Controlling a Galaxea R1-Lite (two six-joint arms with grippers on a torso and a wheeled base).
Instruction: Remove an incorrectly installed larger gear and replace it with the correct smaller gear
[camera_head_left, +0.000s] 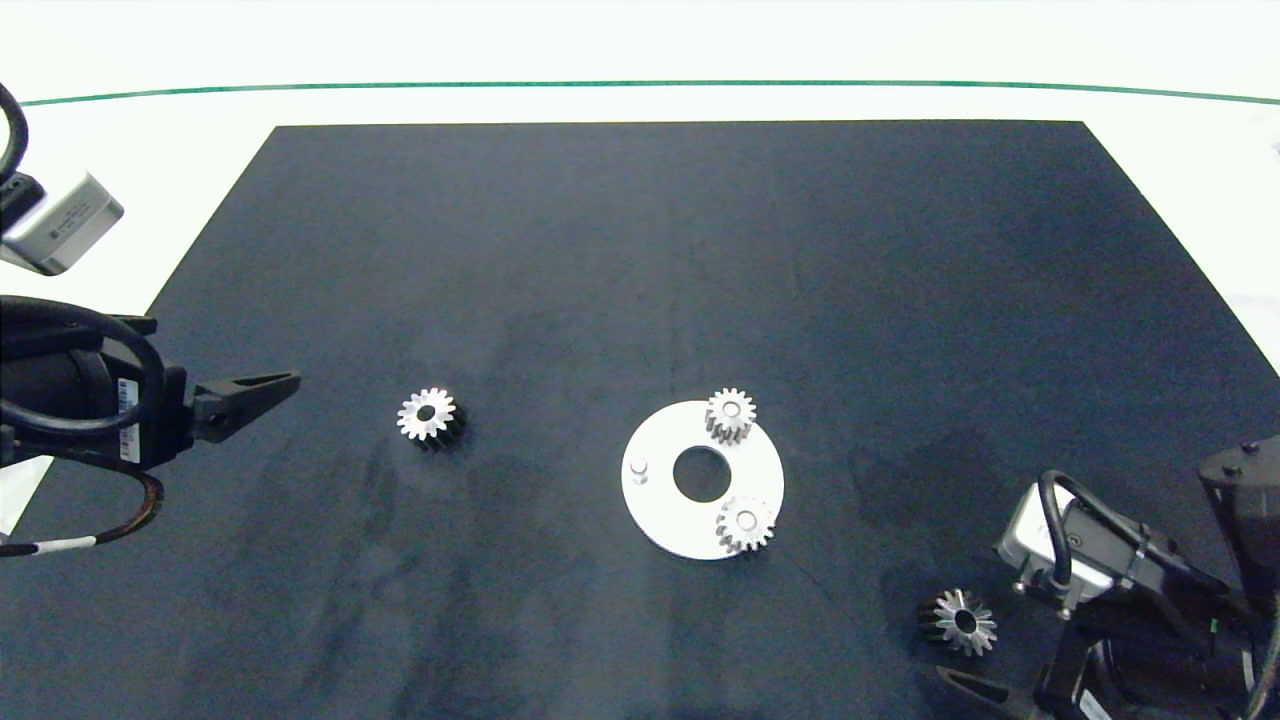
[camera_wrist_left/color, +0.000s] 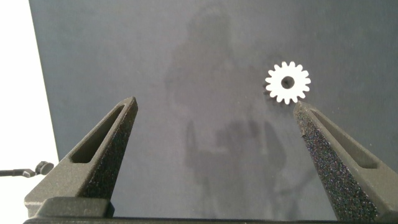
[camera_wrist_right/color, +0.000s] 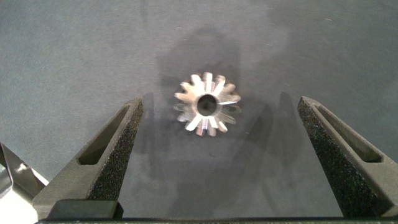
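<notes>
- The tabletop (camera_head_left: 160, 130) is white, with a thin green line running across its far side; a large dark mat (camera_head_left: 680, 260) covers most of it and carries everything.
- On the mat sits a white disc (camera_head_left: 660, 520) with a round centre hole. Two small silver gears are seated on it: one at the far edge (camera_head_left: 730, 414), one at the near edge (camera_head_left: 745, 523). A short bare peg (camera_head_left: 640, 467) stands on the disc's left side.
- The larger gear (camera_head_left: 430, 416), dark-sided with a bright face, lies flat on the mat, well left of the disc.
- The smaller gear (camera_head_left: 959, 621) that is still loose lies on the mat near my right arm, right of and nearer than the disc.
- My right arm is partly cut off at the head view's lower right corner; only one fingertip shows there.
- My left gripper (camera_wrist_left/color: 214, 118) is spread wide and holds nothing; it hangs over bare mat left of the larger gear (camera_wrist_left/color: 287, 82), which lies just past one fingertip.
- My right gripper (camera_wrist_right/color: 221, 115) is spread wide, empty, with the smaller gear (camera_wrist_right/color: 207, 104) between its fingers, touching neither.
</notes>
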